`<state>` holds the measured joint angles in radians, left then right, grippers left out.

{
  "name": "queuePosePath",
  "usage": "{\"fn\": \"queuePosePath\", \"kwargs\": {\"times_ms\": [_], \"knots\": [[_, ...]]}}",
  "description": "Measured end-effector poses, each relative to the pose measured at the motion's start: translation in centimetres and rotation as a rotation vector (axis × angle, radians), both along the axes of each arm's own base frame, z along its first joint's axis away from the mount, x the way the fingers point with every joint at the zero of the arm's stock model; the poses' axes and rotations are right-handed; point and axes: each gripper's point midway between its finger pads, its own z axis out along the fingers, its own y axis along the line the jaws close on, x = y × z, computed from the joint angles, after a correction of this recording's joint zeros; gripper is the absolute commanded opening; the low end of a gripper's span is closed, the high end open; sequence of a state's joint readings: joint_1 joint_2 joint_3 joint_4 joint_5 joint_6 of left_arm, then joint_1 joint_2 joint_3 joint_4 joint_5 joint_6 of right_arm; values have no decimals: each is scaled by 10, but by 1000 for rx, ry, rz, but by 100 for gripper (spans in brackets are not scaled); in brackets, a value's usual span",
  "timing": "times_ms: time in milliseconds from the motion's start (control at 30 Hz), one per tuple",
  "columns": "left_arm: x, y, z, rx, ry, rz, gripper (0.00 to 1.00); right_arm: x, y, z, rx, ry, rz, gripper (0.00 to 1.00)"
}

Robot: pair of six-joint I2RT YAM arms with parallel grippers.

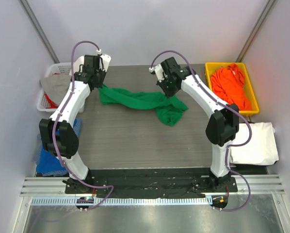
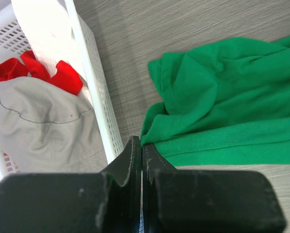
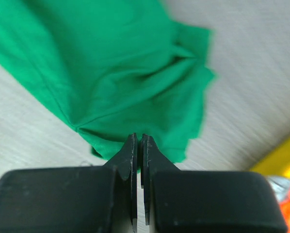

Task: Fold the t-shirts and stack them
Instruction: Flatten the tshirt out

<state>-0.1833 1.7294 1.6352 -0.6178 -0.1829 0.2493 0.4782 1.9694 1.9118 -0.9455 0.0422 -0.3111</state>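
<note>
Both arms reach out from their bases with elbows bowed outward and wrists tipped down over the far half of the bench (image 1: 135, 141). The left end effector (image 2: 141, 145) is clenched. A corner of the green t-shirt (image 1: 140, 99) runs straight into its tips and is pinched there. From that grip the shirt stretches as a rumpled band across to the right end effector (image 1: 171, 93), and a bunched lobe lies on the bench just to that end effector's near side. The right end effector's jaws are pressed together over the shirt's edge; I cannot tell whether a fold is caught between them.

Just outboard of the left end effector stands a white basket (image 2: 96, 97), its slotted wall close beside the fingers. It holds a grey cloth (image 2: 38, 126) and a red cloth (image 2: 62, 77). Outboard of the right end effector, a little apart, sits a yellow bin (image 1: 222, 64) with the orange t-shirt (image 1: 230, 85) heaped inside. The white t-shirt (image 1: 254, 141) lies well back from the right end effector, past that arm's elbow at the bench's right edge. A blue cloth (image 1: 48, 160) lies well behind the left end effector, by that arm's elbow.

Toward the bases from both end effectors, the bench surface is open. Beyond them its far edge is near.
</note>
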Motion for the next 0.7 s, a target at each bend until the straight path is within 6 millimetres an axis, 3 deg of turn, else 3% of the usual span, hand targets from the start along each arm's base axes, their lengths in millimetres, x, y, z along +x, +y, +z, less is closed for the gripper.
{"fn": "queuePosePath", "kwargs": {"times_ms": [100,333,567,700], "knots": [[0,-1,0,4,0,-5,0,-12,18,-28,-11,76,49,2],[-1,-2,0,31,1,-15,0,-34,34,-80,-57,202,95,29],[-5,-2,-11,45,27,-17,0,-52,13,-95,-114,233,73,46],[-7,-2,-16,46,38,-18,0,-59,-5,-78,-144,184,43,52]]}}
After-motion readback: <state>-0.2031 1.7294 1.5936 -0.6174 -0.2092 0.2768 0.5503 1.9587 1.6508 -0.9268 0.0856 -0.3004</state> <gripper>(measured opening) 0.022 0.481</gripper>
